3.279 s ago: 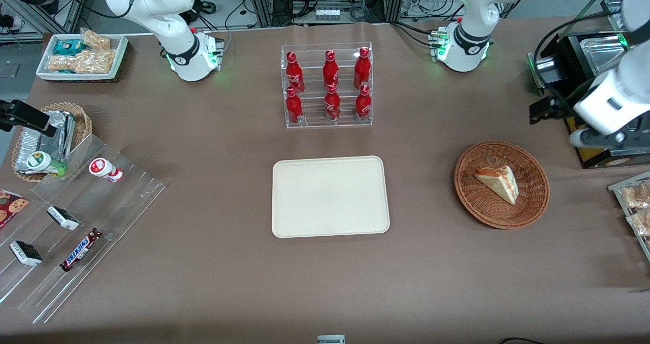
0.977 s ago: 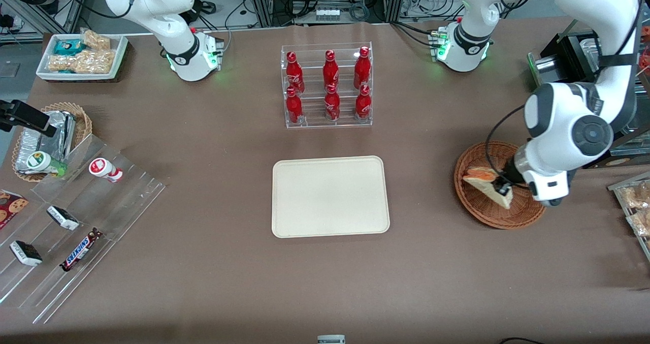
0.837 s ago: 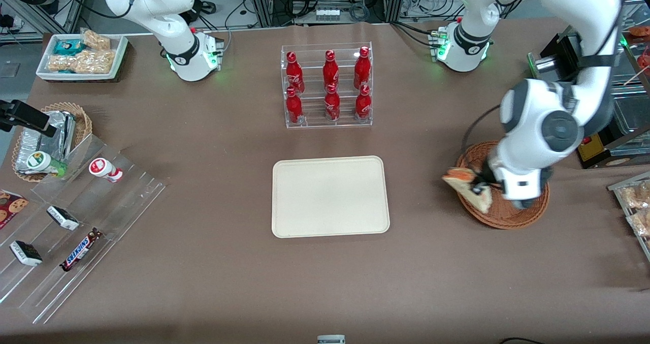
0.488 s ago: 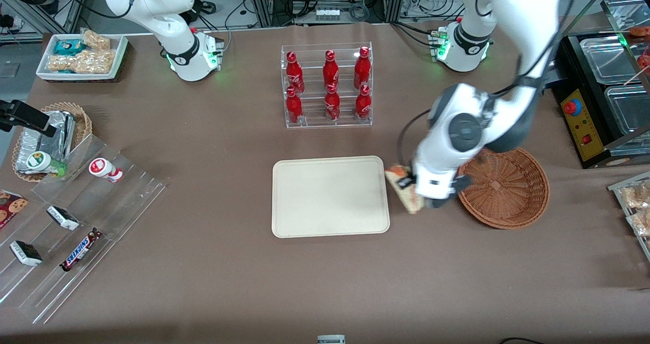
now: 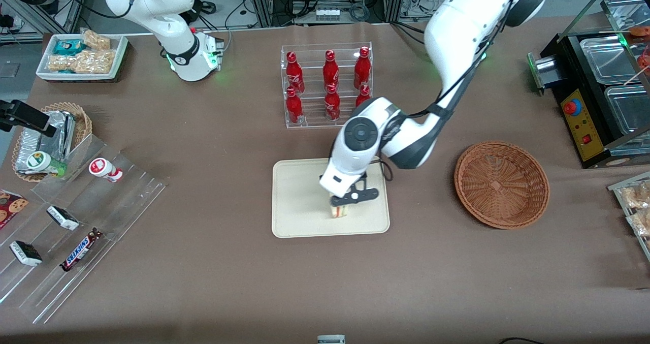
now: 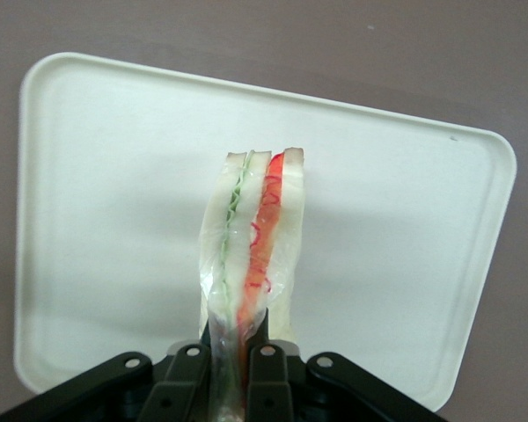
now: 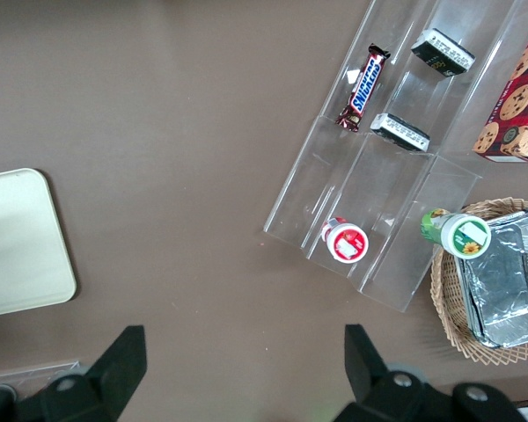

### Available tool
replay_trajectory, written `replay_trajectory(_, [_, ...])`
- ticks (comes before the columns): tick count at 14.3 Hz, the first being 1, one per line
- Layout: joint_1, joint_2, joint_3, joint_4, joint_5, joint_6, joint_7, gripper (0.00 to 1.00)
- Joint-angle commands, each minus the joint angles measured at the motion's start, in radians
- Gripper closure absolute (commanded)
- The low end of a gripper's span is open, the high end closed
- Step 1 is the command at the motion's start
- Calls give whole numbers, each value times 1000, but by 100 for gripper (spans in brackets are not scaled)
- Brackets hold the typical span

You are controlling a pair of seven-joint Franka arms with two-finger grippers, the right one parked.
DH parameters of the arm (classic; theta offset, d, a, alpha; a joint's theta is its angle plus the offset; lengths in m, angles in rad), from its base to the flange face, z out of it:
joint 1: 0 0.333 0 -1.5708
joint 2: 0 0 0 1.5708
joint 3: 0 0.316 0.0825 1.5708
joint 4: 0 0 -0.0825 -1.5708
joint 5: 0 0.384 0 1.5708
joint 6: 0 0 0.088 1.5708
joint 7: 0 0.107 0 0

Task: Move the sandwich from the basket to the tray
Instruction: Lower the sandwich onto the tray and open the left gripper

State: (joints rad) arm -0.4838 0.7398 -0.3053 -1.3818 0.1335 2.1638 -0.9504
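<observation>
Brown cloth covers the desk, where the hand (image 5: 341,205), clamped on the sandwich (image 5: 338,211), has just carried it onto the tray (image 5: 297,201), leaving the wicker basket (image 5: 501,184) empty, so only the release remains.

A clear rack (image 5: 327,87) of six red bottles (image 5: 330,69) stands mid-table. At the parked arm's end sit a white dish of snacks (image 5: 81,57), a small wicker basket with foil packets (image 5: 53,135), and a stepped clear rack (image 5: 76,222) holding a Snickers bar (image 5: 80,250), wrapped bars and what looks like a small yogurt cup (image 5: 105,169).
</observation>
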Motion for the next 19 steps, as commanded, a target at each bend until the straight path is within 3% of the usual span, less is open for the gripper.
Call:
replay_trajectory(1, [-42,90,12,107,31,-27,28,91])
replay_trajectory(3, [-47,108,11,107,78,-22,32,91])
replay_trajectory(5, [-49,124,11,104,84,-22,35,84])
replay_trajectory(6, [-47,124,11,103,84,-22,30,49])
replay_trajectory(7, [-47,118,11,104,83,-22,21,0])
replay_trajectory(10, [-38,26,6,106,55,-64,10,0])
replay_trajectory(12, [13,-67,9,95,-18,-110,12,0])
replay_trajectory(17, [57,-253,22,35,17,-314,65,0])
replay_trajectory(19, [151,-319,23,-44,6,-318,67,0])
